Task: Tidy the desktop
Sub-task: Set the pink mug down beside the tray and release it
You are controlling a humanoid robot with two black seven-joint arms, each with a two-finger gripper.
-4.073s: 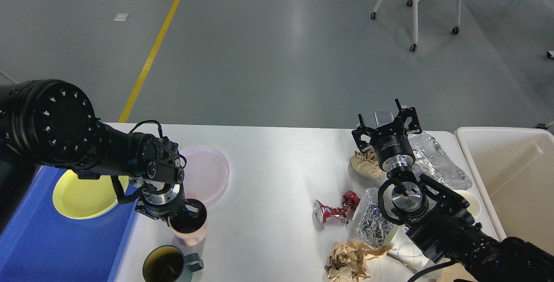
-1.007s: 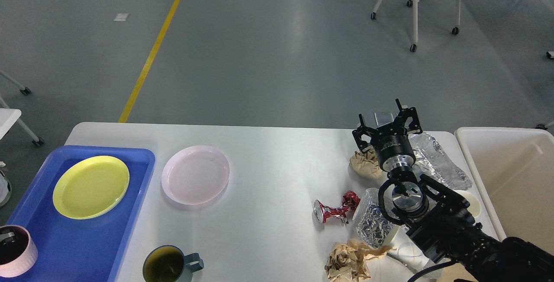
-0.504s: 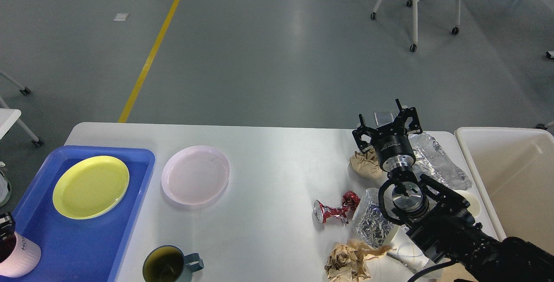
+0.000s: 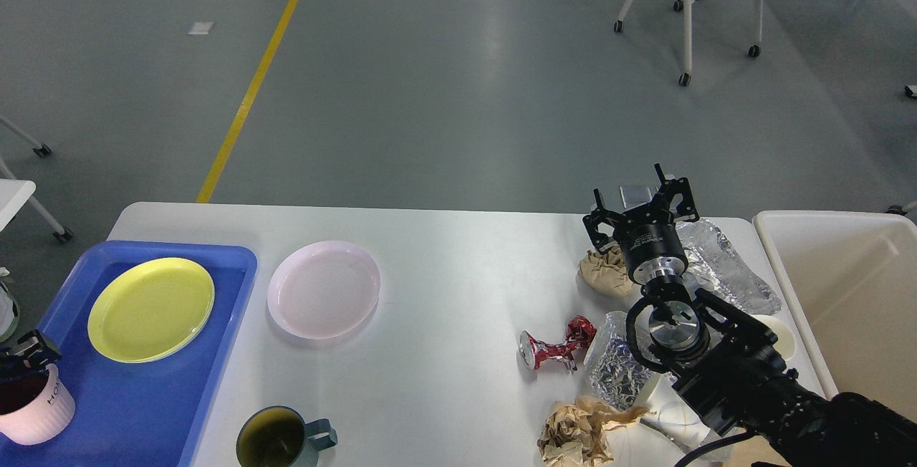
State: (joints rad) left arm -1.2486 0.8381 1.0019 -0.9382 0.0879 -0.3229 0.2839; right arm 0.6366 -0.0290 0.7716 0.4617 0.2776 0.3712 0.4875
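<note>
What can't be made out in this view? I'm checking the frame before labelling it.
- Left hand: only a black tip shows at the left edge above the pink cup; open or shut is unclear.
- Pink cup: its left side is cut off by the edge; its lettering is too small to read.
- White item by the foil: mostly hidden behind the right arm.
- Right hand: fingers spread, holding nothing.
</note>
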